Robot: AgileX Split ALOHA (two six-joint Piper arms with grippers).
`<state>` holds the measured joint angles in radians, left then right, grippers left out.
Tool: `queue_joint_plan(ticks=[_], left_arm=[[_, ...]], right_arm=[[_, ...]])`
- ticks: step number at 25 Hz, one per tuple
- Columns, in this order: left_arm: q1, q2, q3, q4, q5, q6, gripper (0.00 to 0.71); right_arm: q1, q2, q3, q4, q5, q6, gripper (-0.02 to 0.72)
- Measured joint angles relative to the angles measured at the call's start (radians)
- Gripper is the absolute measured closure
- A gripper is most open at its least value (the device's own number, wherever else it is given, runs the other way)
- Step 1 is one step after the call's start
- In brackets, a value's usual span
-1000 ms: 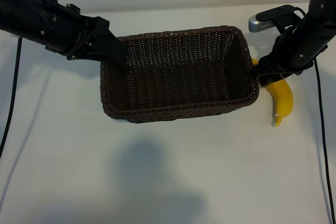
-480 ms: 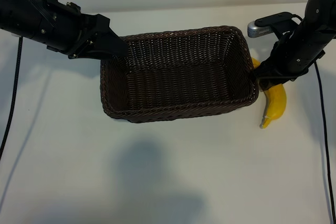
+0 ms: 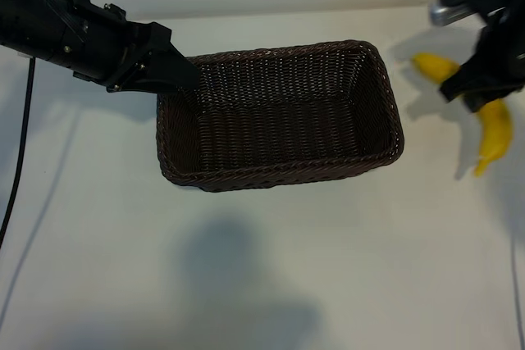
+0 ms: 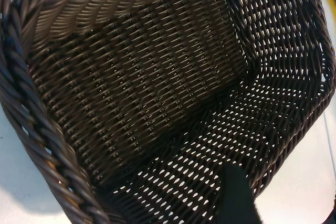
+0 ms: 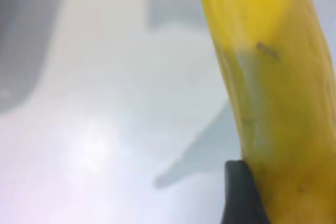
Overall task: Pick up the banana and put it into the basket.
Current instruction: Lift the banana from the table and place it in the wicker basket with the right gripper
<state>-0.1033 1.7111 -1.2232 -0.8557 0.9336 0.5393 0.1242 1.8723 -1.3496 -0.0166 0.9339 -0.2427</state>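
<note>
The dark brown wicker basket (image 3: 279,175) sits mid-table, empty. My left gripper (image 3: 180,79) is at its far-left corner, jaws astride the wall and part open. In the left wrist view one dark finger (image 4: 236,195) stands inside the basket (image 4: 37,103). The yellow banana (image 3: 495,135) hangs in the air to the right of the basket, clear of it, and casts a shadow on the table. My right gripper (image 3: 480,88) is shut on its middle. In the right wrist view the banana (image 5: 273,77) fills one side, with one finger (image 5: 239,195) pressed against it.
The white table (image 3: 271,284) spreads wide in front of the basket, with a soft shadow on it. A black cable hangs along the left edge, and only a cable's shadow shows at the right edge.
My right gripper has closed on the banana, lifted it off the table beside the basket's right wall, and carried it up and to the right. The left arm and basket have not moved.
</note>
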Motion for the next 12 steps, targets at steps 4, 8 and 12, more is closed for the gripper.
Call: queue_joint_plan(ticks=[4,8,12], left_arm=[[0.0,0.0,0.0,0.0,0.032,0.007,0.231],[0.0,0.0,0.0,0.0,0.056,0.018,0.231],[0.0,0.0,0.0,0.0,0.065,0.022,0.231]], right_arm=[[-0.016,-0.059,-0.008,0.127,0.034,-0.053,0.279],[0.002,-0.116,-0.014,0.348,0.076,-0.138,0.279],[0.014,-0.142,-0.014,0.465,0.119,-0.181,0.279]])
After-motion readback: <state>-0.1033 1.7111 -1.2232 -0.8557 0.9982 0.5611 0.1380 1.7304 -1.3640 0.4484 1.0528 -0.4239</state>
